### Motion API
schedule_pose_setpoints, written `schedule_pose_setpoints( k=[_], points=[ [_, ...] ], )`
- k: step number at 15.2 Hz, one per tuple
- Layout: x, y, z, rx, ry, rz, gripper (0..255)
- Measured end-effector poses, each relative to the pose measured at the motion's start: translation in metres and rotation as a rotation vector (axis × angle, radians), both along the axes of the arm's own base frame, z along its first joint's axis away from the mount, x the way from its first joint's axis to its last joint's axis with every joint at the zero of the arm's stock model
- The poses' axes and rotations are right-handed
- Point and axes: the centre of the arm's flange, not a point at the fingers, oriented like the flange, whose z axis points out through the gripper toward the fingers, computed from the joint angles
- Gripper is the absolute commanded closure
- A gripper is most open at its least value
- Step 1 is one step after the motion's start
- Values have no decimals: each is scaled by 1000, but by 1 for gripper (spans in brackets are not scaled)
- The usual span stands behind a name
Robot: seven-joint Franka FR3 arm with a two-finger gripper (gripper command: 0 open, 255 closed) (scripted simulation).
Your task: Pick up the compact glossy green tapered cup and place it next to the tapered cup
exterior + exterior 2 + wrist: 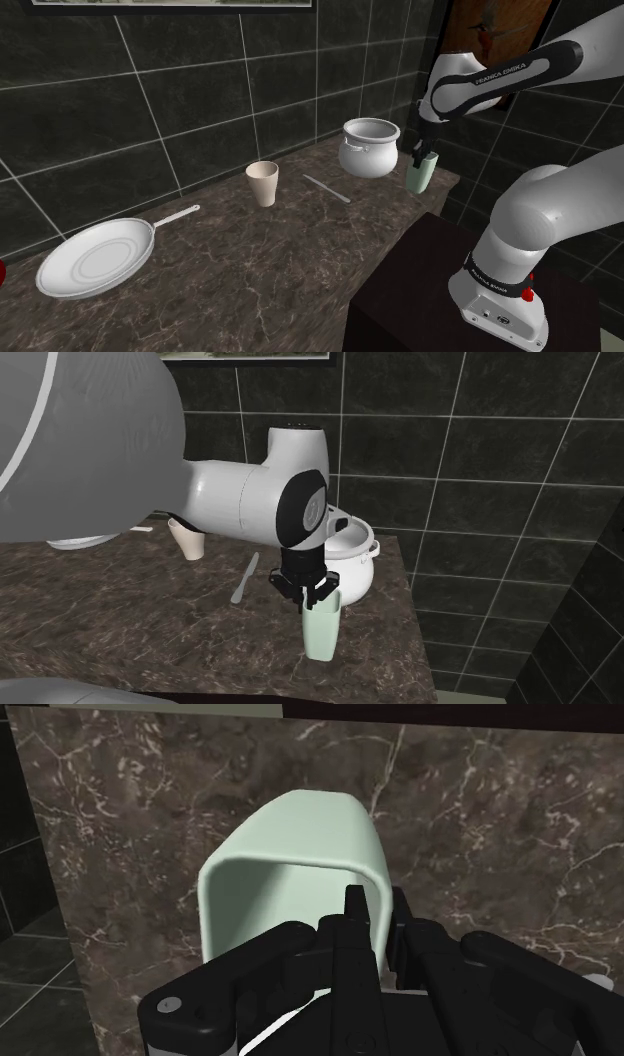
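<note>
A pale green tapered cup stands upright on the dark marble counter, near its end and in front of a white pot. My black gripper comes straight down onto its rim. In the wrist view the gripper is shut on the cup's wall, one finger inside the cup and one outside. A second tapered cup, beige, stands further along the counter, towards the shoulder view's left.
A white open pot sits just behind the green cup. A pale knife-like utensil lies between pot and beige cup. A white frying pan rests far left. Dark tiled wall behind; the counter's edge is beside the green cup.
</note>
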Motion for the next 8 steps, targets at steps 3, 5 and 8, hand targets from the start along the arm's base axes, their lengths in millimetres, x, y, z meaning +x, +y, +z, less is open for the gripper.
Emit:
schedule_pose_setpoints(
  k=[3, 5, 8],
  points=[
    [1, 0, 12, 0, 0, 0, 255],
    [0, 0, 23, 0, 0, 0, 255],
    [1, -1, 40, 0, 0, 0, 255]
  ],
)
